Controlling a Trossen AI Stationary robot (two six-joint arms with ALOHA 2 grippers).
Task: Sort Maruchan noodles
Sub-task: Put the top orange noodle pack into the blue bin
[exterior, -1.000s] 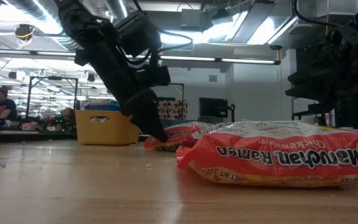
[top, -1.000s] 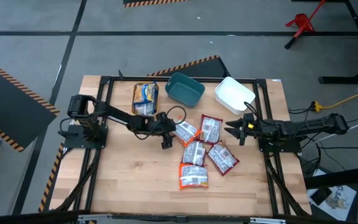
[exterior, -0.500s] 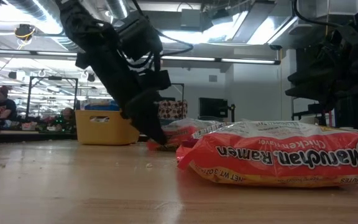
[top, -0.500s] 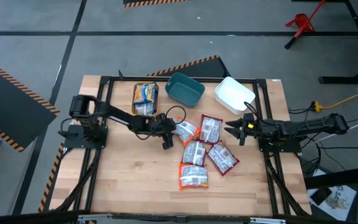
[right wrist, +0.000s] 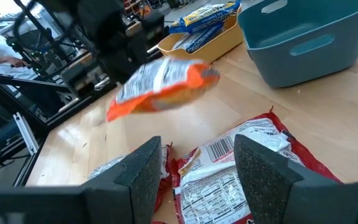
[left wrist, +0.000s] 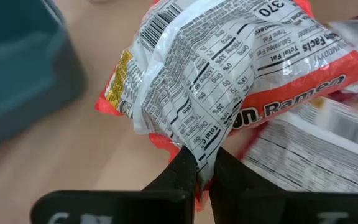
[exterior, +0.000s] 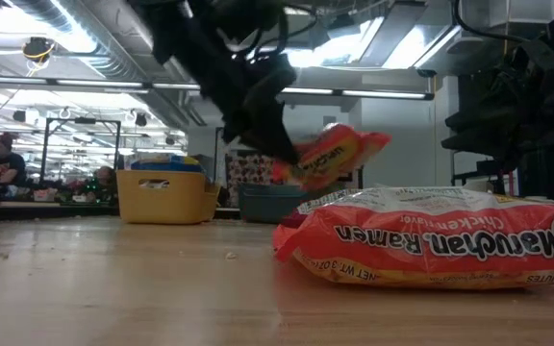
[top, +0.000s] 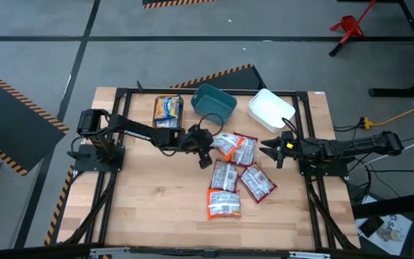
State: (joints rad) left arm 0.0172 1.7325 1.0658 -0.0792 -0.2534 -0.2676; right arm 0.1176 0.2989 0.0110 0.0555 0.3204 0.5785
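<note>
My left gripper (top: 208,146) is shut on an orange-and-white Maruchan noodles packet (left wrist: 229,81) and holds it above the table's middle, near the teal bin (top: 214,103). The low view shows this packet (exterior: 333,157) in the air. Three red-and-white packets (top: 226,176) and one orange packet (top: 223,203) lie flat on the table. Blue-and-yellow packets (top: 168,109) lie in the yellow bin (top: 156,115). My right gripper (top: 268,151) waits open at the table's right with nothing between its fingers (right wrist: 145,171). My left gripper pinches the packet's crimped end edge (left wrist: 199,152) between its two fingers. The fingers slant down from the table's left. The packet is lifted clear of the table and sticks out tilted beyond the fingertips, its nutrition-label side toward the wrist camera.
A white bin (top: 272,109) stands at the far right, beside the teal bin. A large orange packet (exterior: 431,238) fills the low view's foreground. Bare wood lies at the table's near left (top: 149,208).
My left gripper has shut on the orange-and-white packet's end and risen, moving a little toward the table's right and far side. The packet, which lay on the table by the red-and-white ones, now hangs tilted, clear of the table.
</note>
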